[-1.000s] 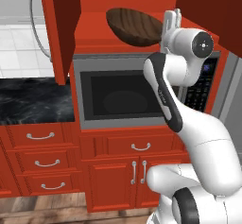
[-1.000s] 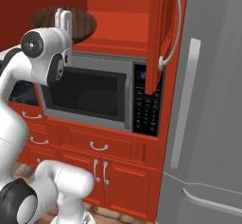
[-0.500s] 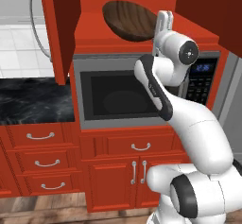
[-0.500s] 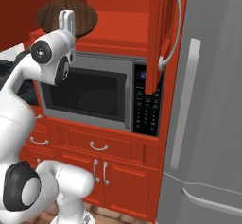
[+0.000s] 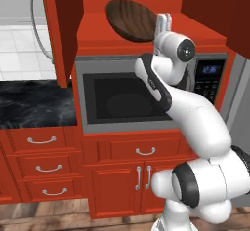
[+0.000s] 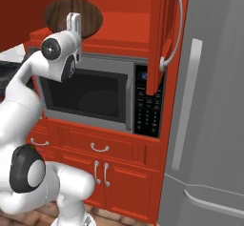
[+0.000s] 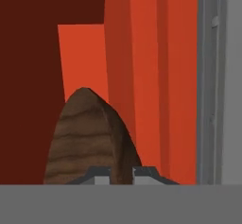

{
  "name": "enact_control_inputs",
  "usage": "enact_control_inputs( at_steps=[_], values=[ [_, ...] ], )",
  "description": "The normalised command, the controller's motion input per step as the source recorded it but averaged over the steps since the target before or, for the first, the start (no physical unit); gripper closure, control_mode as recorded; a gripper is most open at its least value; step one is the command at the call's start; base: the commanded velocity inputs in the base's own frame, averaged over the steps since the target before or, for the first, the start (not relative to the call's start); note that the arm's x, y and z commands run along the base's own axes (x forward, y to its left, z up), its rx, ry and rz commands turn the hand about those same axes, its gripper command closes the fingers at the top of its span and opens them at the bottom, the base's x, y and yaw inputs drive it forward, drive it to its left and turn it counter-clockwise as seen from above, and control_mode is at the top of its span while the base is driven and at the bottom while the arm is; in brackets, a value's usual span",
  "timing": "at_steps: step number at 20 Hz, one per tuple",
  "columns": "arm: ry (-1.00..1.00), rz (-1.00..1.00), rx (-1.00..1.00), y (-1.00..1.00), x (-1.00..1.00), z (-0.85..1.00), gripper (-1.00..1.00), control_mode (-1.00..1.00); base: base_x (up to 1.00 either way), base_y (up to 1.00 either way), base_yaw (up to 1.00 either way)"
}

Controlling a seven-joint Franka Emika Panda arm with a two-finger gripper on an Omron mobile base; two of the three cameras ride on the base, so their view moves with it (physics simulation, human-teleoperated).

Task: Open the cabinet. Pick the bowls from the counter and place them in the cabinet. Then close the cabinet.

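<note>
1. Left base view: I see my pincer raised high at the mouth of the cabinet, pointing up, with the brown bowl pinched by its rim between the fingers
2. That bowl hangs tilted on edge, its wood-grained inside facing the camera, just above the cabinet floor and in front of the red back wall; I cannot tell whether it touches the floor
3. Both cabinet doors stand open: the left door swings out with its curved silver handle showing beyond it, and the right door is a dark red slab at the upper right
4. Below the cabinet sits a microwave with a dark window and a keypad at its right side
5. To the left, the black marble desk runs off at the level of the microwave's lower half, with red drawers under it
6. Right base view: I see the bowl as a dark disc behind the upright pincer, inside the cabinet opening, and the open right door with its long handle next to a grey refrigerator
7. Hand view: I look along the fingertips, pressed onto the bowl's edge, with the cabinet's red interior beyond
</note>
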Motion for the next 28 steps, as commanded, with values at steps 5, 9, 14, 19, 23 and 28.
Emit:
enact_control_inputs(
  at_steps=[5,9,14,19,23,28],
  values=[
    [0.11,0.00,-0.02,0.10,0.48,0.00,1.00,-1.00,0.00,0.00,0.00],
    [0.08,0.00,-0.02,0.16,0.49,0.00,1.00,-1.00,0.00,0.00,0.00],
    [0.07,0.00,-0.03,0.19,0.51,0.00,1.00,-1.00,0.00,0.00,0.00],
    [0.03,0.00,-0.03,0.23,0.52,0.00,1.00,-1.00,0.00,0.00,0.00],
    [0.00,0.00,-0.01,0.22,0.45,-0.05,1.00,-1.00,0.00,0.00,0.00],
    [0.00,0.00,0.00,0.08,0.24,-0.02,-1.00,-1.00,0.00,0.00,0.00]
  ],
)
